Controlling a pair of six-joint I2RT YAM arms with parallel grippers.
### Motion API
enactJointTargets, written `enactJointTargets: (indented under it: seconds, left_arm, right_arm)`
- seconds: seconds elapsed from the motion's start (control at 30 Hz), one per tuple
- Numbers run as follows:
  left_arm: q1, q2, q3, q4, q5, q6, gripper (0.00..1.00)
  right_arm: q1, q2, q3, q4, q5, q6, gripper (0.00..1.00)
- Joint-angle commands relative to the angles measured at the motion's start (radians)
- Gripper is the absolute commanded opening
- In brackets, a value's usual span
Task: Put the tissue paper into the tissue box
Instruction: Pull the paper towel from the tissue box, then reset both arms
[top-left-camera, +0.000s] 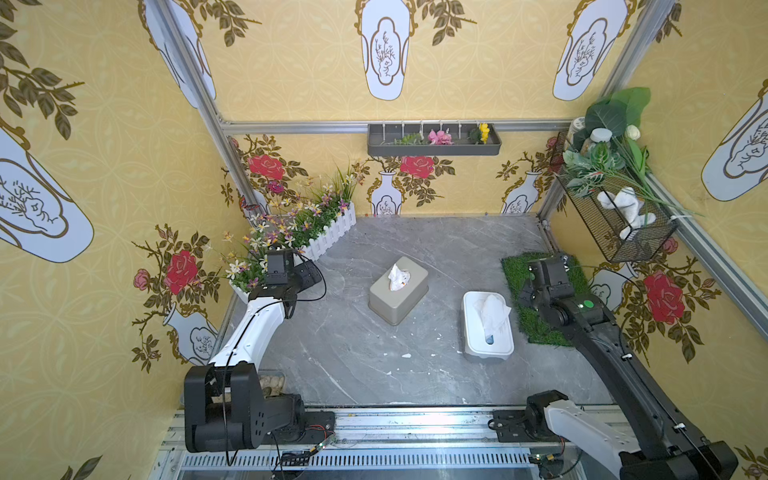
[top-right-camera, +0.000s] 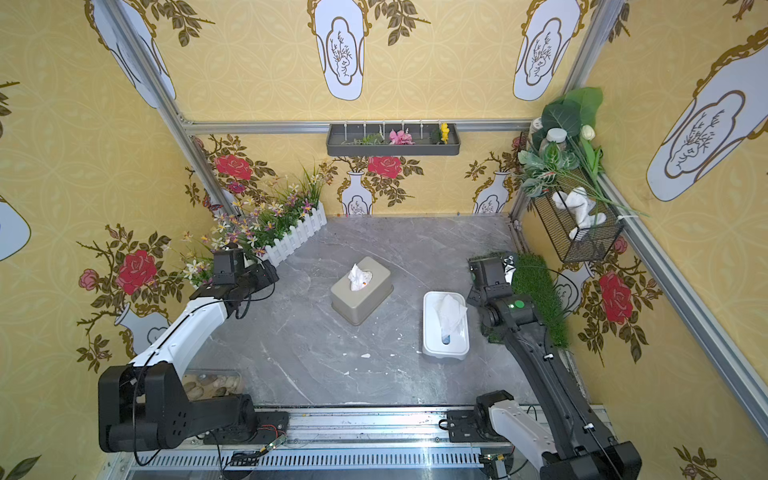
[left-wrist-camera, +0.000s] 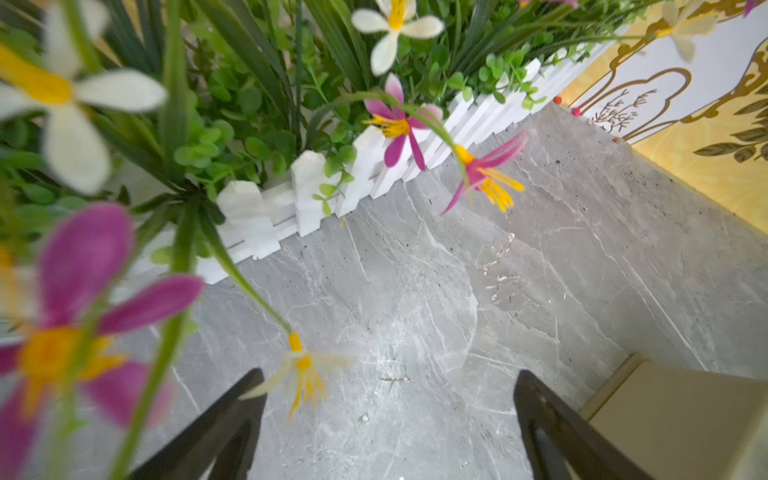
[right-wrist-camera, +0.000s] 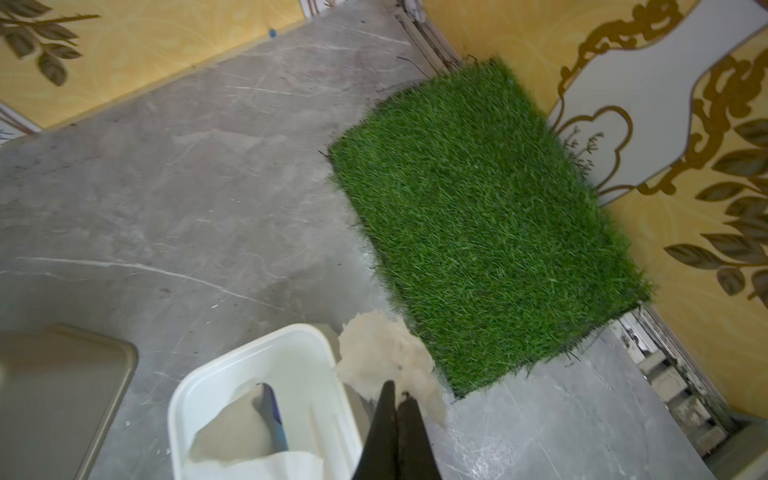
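Beside right tool (right-wrist-camera: 397, 395), tissue paper (right-wrist-camera: 374, 357)

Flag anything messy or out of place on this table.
Small white scraps litter the grey table near the boxes, like torn tissue. A tissue sheet lies draped loosely over the white box lid instead of tucked in. The right gripper pinches a ragged tissue scrap.

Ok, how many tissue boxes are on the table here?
2. A tan box at centre, with crumpled tissue poking from its slot. A white box stands to its right, beside the grass mat, with a tissue sheet draped over its top. None seems hidden.
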Motion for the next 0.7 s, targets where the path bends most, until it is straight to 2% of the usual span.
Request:
enactJointTargets:
  seconds: [0.0,0.07,0.23,0.43,0.53,0.67]
  left_arm:
    - [0.005,0.031,-0.001,0.02,0.033,0.008,0.95]
    - [0.004,0.056,0.009,0.014,0.062,0.007,0.94]
    - [-0.001,0.092,0.023,0.0,0.117,0.011,0.92]
    - [-0.001,0.095,0.015,0.0,0.118,0.019,0.92]
    - [-0.002,0.1,0.015,0.001,0.126,0.019,0.92]
    - [-0.001,0.105,0.009,0.01,0.129,0.022,0.92]
  right_arm:
    - [-0.116,-0.003,-0.062,-0.023,-0.101,-0.033,0.0]
    - [-0.178,0.01,-0.131,0.004,-0.179,-0.03,0.0]
    - [-0.168,0.1,-0.203,0.072,-0.334,0.013,0.0]
    - [0.004,0.173,-0.27,0.214,-0.341,0.098,0.0]
    - [0.054,0.258,-0.282,0.343,-0.386,0.123,0.0]
    - [0.111,0.394,-0.221,0.46,-0.379,0.133,0.0]
